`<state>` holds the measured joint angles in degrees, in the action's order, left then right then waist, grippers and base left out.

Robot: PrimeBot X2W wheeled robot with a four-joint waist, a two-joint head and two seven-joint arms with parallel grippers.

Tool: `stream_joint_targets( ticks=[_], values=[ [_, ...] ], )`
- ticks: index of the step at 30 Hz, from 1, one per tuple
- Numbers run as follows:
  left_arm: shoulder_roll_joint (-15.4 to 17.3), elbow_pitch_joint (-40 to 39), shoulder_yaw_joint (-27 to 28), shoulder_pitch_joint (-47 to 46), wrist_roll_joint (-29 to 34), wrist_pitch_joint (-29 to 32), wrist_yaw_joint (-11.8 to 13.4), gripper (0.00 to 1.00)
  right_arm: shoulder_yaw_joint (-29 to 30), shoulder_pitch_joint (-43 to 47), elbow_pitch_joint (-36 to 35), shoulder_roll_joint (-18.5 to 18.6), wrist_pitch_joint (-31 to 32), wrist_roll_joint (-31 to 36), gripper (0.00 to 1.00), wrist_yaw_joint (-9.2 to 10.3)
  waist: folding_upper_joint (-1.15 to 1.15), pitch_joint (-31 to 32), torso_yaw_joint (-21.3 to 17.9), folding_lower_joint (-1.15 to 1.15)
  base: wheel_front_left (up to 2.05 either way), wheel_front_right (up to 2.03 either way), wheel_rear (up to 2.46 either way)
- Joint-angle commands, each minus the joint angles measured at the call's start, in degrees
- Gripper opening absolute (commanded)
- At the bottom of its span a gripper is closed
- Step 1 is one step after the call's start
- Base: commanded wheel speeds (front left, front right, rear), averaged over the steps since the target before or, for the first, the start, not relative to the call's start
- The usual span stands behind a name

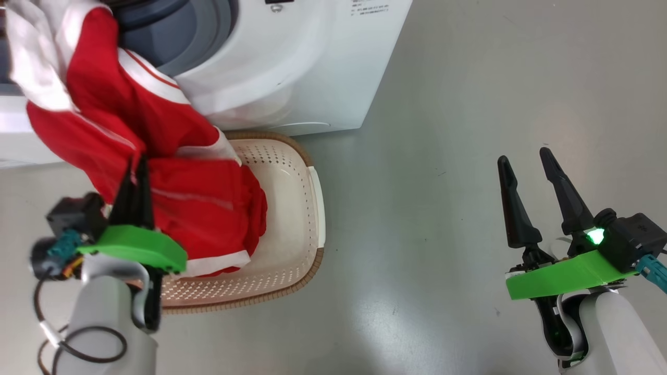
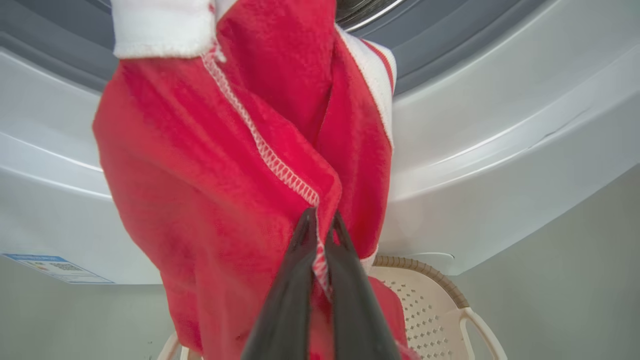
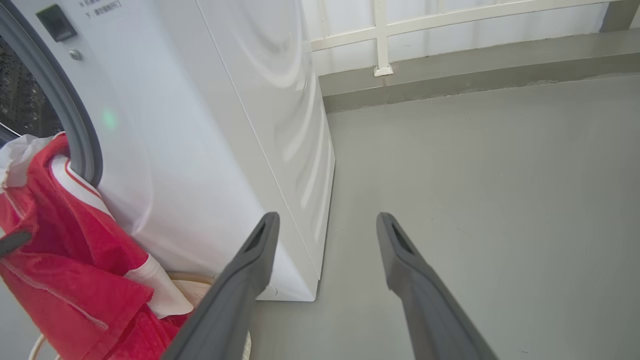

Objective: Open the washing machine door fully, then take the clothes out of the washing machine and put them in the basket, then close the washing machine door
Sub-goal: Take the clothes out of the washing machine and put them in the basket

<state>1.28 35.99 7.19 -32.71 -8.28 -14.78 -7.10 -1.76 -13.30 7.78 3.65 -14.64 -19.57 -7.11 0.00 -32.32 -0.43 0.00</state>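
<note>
Nearest, at the lower left of the head view, the left gripper (image 1: 136, 165) has its jaws pressed together on a fold of the red clothes (image 1: 156, 140). The left wrist view shows its two dark fingers (image 2: 290, 300) pinching a white-stitched hem of the cloth (image 2: 200, 175).

At the lower right, the right gripper (image 1: 523, 156) hangs over the bare grey floor (image 1: 469, 104), well apart from everything else. Its jaws are spread wide with nothing between them, as the right wrist view also shows (image 3: 328, 217).

The clothes hang in one long drape. The lower end, edged in white, falls into the left part of the basket (image 1: 284, 208). The middle is lifted at the left gripper, and the upper end, with a white panel and white trim, trails up over the lip of the washing machine (image 1: 292, 62) opening.

The basket sits on the floor just in front of the machine, its far rim close under the white front; I cannot tell whether they touch.

Beyond it, the grey rubber ring (image 1: 208, 26) circles the opening, and the right wrist view catches a slice of the perforated drum (image 3: 20, 100) behind it. A small blue label (image 2: 55, 267) sits low on the machine's front. Farthest back, a pale railing (image 3: 380, 35) runs along the wall.
</note>
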Motion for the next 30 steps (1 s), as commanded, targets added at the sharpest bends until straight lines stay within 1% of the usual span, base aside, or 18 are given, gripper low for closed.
stream_joint_targets(
  ticks=[1,6,14,18,30],
  values=[
    [1.62,-0.64,0.61,2.23,-0.52,-0.22,-0.14,0.0,-1.12,1.15,-1.04,0.19,-0.36,0.34,1.0,-0.37,0.0,0.01,0.07,0.0,0.0,0.0,0.0],
    [1.61,1.25,-2.12,3.22,-3.62,-0.22,0.1,0.0,-1.45,0.92,-0.99,0.25,-0.36,0.26,1.0,-0.37,0.0,-0.23,-0.03,0.0,0.0,0.0,0.0],
    [1.61,6.81,-6.75,3.56,-7.28,-0.22,0.19,0.0,-1.47,0.64,-1.12,0.2,-0.36,0.2,1.0,-0.37,0.0,-1.16,-0.52,0.0,0.0,0.0,0.0],
    [1.6,9.01,-7.52,2.87,-8.12,-0.22,0.6,0.0,-1.22,0.5,-1.46,0.24,-0.36,0.28,1.0,-0.37,0.0,-1.94,-0.6,0.0,0.0,0.0,0.0],
    [1.6,12.18,-9.29,0.63,-9.27,-0.22,0.91,0.0,-1.02,0.13,-1.94,0.52,-0.36,0.48,1.0,-0.37,0.0,-4.15,-0.48,0.0,0.0,0.0,0.0]
  ],
)
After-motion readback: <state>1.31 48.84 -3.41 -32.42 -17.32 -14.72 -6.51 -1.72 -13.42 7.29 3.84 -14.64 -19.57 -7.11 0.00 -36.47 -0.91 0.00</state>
